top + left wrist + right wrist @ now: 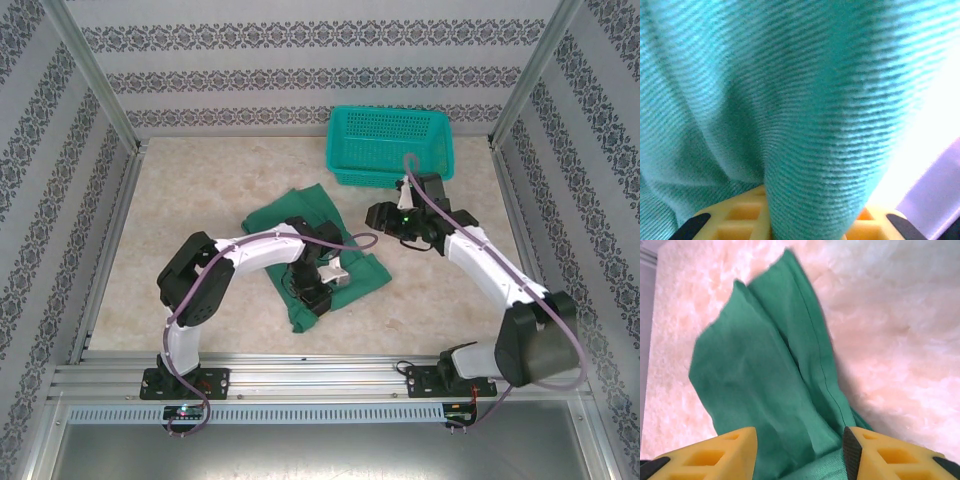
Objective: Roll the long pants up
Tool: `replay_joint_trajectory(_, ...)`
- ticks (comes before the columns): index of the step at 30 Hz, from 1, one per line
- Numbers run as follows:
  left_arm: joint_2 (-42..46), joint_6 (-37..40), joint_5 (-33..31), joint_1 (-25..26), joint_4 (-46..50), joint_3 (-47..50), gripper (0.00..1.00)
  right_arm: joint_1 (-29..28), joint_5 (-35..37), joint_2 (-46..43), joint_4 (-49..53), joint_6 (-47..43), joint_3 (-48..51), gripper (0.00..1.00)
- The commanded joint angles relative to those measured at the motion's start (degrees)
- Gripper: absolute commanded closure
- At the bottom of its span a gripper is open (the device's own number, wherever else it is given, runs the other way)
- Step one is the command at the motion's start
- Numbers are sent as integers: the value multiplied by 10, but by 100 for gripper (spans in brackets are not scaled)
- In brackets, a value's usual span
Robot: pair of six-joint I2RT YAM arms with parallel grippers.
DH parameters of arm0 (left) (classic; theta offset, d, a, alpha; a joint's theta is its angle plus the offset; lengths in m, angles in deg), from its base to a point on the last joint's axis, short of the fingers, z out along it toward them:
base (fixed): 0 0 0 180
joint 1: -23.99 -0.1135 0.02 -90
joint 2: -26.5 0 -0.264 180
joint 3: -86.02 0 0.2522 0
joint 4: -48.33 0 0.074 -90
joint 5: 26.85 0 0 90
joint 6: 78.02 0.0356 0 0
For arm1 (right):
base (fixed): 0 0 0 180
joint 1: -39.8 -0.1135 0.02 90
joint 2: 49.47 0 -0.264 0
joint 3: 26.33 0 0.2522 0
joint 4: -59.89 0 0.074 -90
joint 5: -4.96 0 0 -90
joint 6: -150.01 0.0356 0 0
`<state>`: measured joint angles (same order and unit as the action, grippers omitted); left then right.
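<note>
Centrally on the table (pixel 200 200), a little nearer its near edge than its far one, lie the long pants (pixel 285 213), a crumpled dark green heap. The left gripper (pixel 812 215) sits down on the heap's near part, clamped on a raised fold of the cloth that runs between its yellow fingers (pixel 730 220). The right gripper (pixel 800 435) stands with its jaws well apart just off the heap's right side. The green fabric spreads on the table below it, and one edge reaches into the gap; whether it touches the cloth I cannot tell. A teal basket (pixel 390 175) stands at the far edge, toward the right corner, apart from the pants.
</note>
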<state>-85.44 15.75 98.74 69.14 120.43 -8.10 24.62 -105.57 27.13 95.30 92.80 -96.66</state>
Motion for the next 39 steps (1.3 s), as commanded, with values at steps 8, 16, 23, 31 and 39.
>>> replay_joint_trajectory(8,34,-106,342,-133,-81,20,78,8,-4,-32,18,2,32,51)
replay_joint_trajectory(16,-19,-96,391,-216,-100,88,79,-2,-46,-50,-8,12,61,100)
replay_joint_trajectory(23,-86,-77,359,-255,-90,62,77,-60,-100,39,6,-12,7,100)
replay_joint_trajectory(31,-91,-54,297,-257,-87,64,65,-93,-140,212,-51,-5,-56,100)
replay_joint_trajectory(39,185,-81,-52,-215,-129,105,46,-80,-142,360,-22,14,-130,100)
